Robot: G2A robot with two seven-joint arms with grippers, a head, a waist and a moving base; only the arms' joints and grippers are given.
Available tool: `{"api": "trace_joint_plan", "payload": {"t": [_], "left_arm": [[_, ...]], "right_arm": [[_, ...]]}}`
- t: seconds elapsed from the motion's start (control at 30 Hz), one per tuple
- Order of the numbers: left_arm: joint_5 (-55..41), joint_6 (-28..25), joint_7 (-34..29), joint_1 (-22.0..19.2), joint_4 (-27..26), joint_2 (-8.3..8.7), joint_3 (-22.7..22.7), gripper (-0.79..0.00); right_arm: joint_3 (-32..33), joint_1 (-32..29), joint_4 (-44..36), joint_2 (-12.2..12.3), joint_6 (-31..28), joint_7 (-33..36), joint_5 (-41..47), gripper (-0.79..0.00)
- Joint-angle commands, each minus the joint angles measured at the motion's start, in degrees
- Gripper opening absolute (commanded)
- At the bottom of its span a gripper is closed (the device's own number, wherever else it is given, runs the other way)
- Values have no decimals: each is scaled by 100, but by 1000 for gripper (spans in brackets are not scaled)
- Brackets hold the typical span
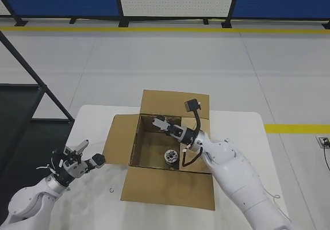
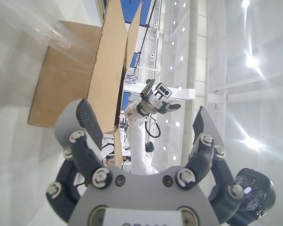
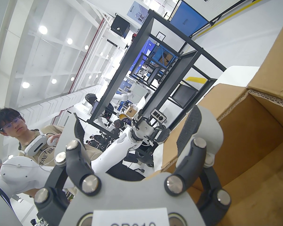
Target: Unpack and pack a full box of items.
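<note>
Open brown cardboard box (image 1: 168,192), frame centre: nearly empty.
One small round dark-and-silver item (image 1: 171,156) inside; right gripper (image 1: 159,122) spread over the box, left gripper (image 1: 91,152) spread, empty, lower left. Unpacking ending or packing starting, unclear.

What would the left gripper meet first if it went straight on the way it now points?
Probably the box's open side flap, just ahead of the left gripper; depth is unclear, so it might pass above it.

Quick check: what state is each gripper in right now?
Left gripper: jaws open, holding nothing.
Right gripper: jaws open, holding nothing.
</note>
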Motion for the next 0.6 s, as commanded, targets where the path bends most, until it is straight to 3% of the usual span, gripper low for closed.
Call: {"api": "trace_joint_plan", "payload": {"t": [0.0,0.37,0.57], "left_arm": [[25,-19,4,31,-90,9,-29,0],[242,-116,106,292,-1029,55,-185,0],[330,-88,138,440,-1635,79,-268,0]], "right_arm": [[29,-8,-2,10,3,33,29,0],[229,-200,-156,98,-111,79,14,0],[367,-449,-524,213,-120,114,-434,0]]}}
